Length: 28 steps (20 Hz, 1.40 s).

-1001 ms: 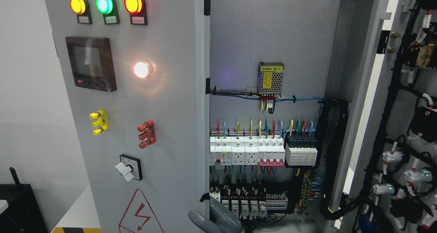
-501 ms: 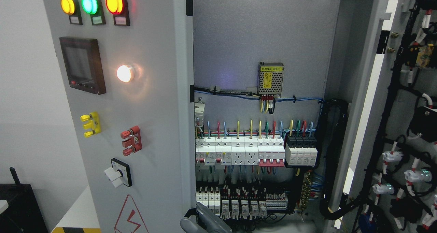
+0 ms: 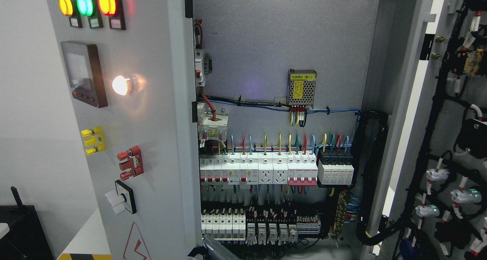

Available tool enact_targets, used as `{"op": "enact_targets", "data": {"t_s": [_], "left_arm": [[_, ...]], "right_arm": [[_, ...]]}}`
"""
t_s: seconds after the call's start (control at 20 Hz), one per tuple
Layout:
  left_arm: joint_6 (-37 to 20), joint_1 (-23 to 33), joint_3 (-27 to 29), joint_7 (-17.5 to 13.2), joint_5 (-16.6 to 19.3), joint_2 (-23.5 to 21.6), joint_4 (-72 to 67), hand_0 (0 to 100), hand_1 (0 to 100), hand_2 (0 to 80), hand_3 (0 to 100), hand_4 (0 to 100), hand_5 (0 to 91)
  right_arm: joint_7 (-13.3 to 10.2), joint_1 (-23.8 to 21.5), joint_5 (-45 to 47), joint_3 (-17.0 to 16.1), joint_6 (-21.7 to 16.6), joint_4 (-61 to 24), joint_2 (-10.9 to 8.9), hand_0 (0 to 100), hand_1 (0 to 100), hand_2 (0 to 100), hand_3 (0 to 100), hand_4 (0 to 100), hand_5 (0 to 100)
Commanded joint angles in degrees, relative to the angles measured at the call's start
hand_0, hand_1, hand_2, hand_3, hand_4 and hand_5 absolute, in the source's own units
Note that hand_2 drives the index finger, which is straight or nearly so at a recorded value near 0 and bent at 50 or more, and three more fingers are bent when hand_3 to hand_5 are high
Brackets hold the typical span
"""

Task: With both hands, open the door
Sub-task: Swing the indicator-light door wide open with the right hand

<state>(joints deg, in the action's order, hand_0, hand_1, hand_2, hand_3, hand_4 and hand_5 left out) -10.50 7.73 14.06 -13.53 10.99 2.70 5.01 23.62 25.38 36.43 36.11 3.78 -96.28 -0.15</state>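
- The left cabinet door [image 3: 152, 138], grey, stands swung outward to the left, its edge near the picture's middle-left, leaving the cabinet interior open to view.
- The right cabinet door [image 3: 452, 138] stands wide open at the far right, its inner face showing black wiring harnesses and white connectors.
- The grey back panel [image 3: 266, 35] carries a small meshed power supply [image 3: 301, 86] and, below it, a row of white circuit breakers [image 3: 258, 170] with coloured wires.
- On the left door's face: a dark display meter [image 3: 84, 74], three pilot lamps [image 3: 87, 4] in amber, green and red, a lit white lamp [image 3: 120, 85], and a rotary switch [image 3: 121, 197].
- A grey robot hand [image 3: 213, 250] shows only partly at the bottom edge, beside the left door's lower edge; whether its fingers are open, closed or gripping, and which arm it belongs to, cannot be told.
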Motion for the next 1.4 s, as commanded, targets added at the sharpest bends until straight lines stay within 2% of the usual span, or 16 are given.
{"op": "enact_targets", "data": {"t_s": [0.0,0.45,0.65,0.9,1.2,1.35], "left_arm": [[0.04,0.0,0.0,0.0,0.0,0.02,0.0,12,39,0.0,0,0,0.0],[0.04,0.0,0.0,0.0,0.0,0.02,0.0,12,39,0.0,0,0,0.0],[0.04,0.0,0.0,0.0,0.0,0.02,0.0,12,39,0.0,0,0,0.0],[0.04,0.0,0.0,0.0,0.0,-0.06,0.0,12,39,0.0,0,0,0.0],[0.04,0.0,0.0,0.0,0.0,0.02,0.0,12,39,0.0,0,0,0.0],[0.04,0.0,0.0,0.0,0.0,0.02,0.0,12,39,0.0,0,0,0.0]], "right_arm": [[0.46,-0.15,0.3,4.75,0.0,-2.51,-1.6,12,39,0,0,0,0],[0.46,0.99,0.3,9.32,0.52,-2.42,-1.16,12,39,0,0,0,0],[0.37,2.83,0.3,11.69,0.61,-1.19,-0.2,12,39,0,0,0,0],[0.37,4.5,0.22,13.89,0.79,0.22,1.56,12,39,0,0,0,0],[0.37,6.26,0.22,14.86,0.79,3.29,4.9,12,39,0,0,0,0],[0.37,7.14,0.22,15.22,0.79,5.14,5.51,12,39,0,0,0,0]]}}
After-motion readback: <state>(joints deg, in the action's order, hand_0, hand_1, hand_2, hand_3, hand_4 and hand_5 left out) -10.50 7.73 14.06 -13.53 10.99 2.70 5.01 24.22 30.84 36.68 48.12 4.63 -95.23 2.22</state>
